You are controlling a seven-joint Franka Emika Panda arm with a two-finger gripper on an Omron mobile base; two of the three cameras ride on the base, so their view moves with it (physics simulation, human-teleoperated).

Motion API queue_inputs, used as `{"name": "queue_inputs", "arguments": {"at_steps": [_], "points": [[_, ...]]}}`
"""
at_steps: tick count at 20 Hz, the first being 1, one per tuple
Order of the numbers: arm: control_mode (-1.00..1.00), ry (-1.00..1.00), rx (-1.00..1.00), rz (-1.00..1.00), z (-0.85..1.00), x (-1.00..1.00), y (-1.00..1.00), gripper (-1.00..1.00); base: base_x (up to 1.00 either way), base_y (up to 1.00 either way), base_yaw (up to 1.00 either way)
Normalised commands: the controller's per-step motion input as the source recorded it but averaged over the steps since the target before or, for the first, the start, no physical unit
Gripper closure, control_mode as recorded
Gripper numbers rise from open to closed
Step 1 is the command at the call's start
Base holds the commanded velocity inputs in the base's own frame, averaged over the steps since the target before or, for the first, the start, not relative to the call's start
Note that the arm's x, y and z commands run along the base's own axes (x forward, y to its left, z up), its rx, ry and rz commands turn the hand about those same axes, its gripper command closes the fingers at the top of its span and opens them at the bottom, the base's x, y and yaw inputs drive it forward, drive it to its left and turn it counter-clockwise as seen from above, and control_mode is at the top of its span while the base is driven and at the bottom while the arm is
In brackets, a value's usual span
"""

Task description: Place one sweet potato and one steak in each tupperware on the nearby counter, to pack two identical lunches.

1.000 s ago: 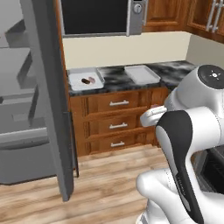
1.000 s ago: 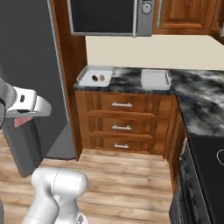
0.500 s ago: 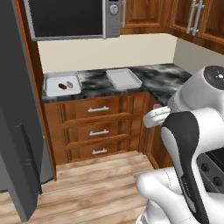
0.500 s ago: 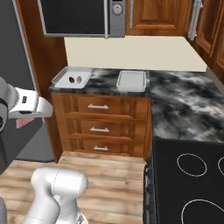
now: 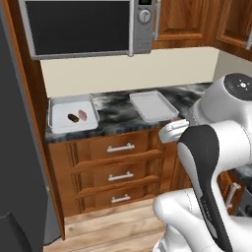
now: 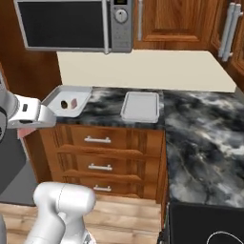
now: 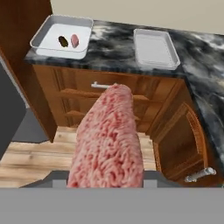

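The gripper (image 7: 107,183) is clamping shut on a steak (image 7: 109,140), carrying it short of the counter (image 7: 109,54). It is probably soft, light and slippery (best pinched across its flat faces). Empty tray (image 7: 155,47) is waiting.

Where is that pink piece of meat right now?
The steak is held in the fingers, up close in the hand view, above the wooden floor in front of the drawers, short of the counter.
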Motion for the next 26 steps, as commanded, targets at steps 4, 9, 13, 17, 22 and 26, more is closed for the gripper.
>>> {"name": "queue_inputs", "arguments": {"at_steps": [4,9,13,17,22,26], "points": [[1.0,0.0,0.0,0.0,0.0,0.0,0.0,1.0,0.94,-0.35,0.0],[1.0,0.0,0.0,0.0,0.0,0.0,0.0,1.0,0.54,-0.69,0.0],[1.0,0.0,0.0,0.0,0.0,0.0,0.0,1.0,0.46,-0.65,0.0],[1.0,0.0,0.0,0.0,0.0,0.0,0.0,1.0,0.56,-0.32,0.0],[1.0,0.0,0.0,0.0,0.0,0.0,0.0,1.0,0.63,-0.14,0.0],[1.0,0.0,0.0,0.0,0.0,0.0,0.0,1.0,0.65,-0.25,0.0]]}}
